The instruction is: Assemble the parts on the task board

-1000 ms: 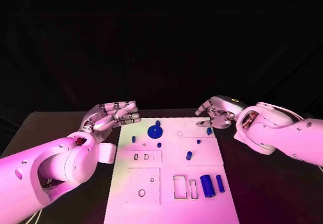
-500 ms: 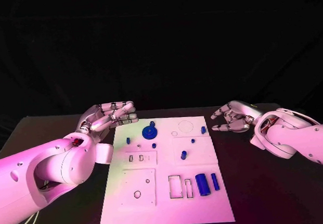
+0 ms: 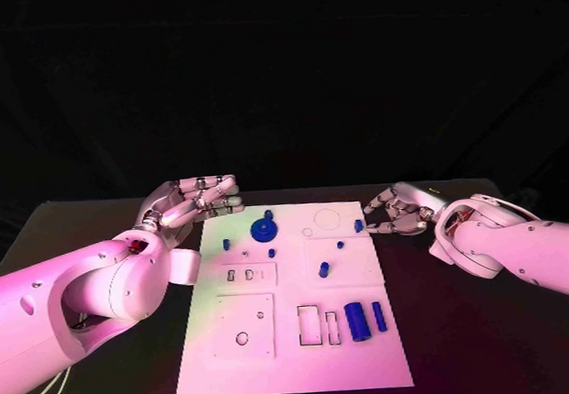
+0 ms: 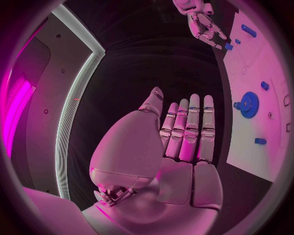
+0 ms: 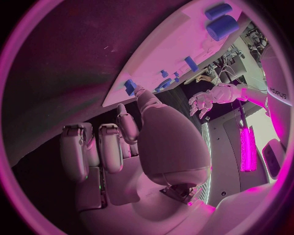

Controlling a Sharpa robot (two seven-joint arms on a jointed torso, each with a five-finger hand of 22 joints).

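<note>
The white task board (image 3: 265, 364) lies in the middle of the table. On it are a blue gear (image 3: 265, 231), several small blue pegs such as one mid-board (image 3: 323, 269), and two blue cylinders (image 3: 357, 321) near the front right. My left hand (image 3: 192, 202) hovers off the board's far left corner, fingers straight and holding nothing (image 4: 183, 137). My right hand (image 3: 398, 209) sits at the board's far right edge, loosely curled. Its thumb tip reaches a small blue peg (image 3: 358, 225) (image 5: 129, 85) at that edge; no grip on it shows.
Rectangular slots (image 3: 311, 324) and a round hole (image 3: 241, 338) are cut in the board's near half. Black table (image 3: 482, 347) surrounds the board on both sides. The left wrist view shows the gear (image 4: 249, 104) and my right hand (image 4: 205, 24).
My right hand drew back to the right from the board's edge, then came in again toward the small blue peg. The left hand stayed by the far left corner.
</note>
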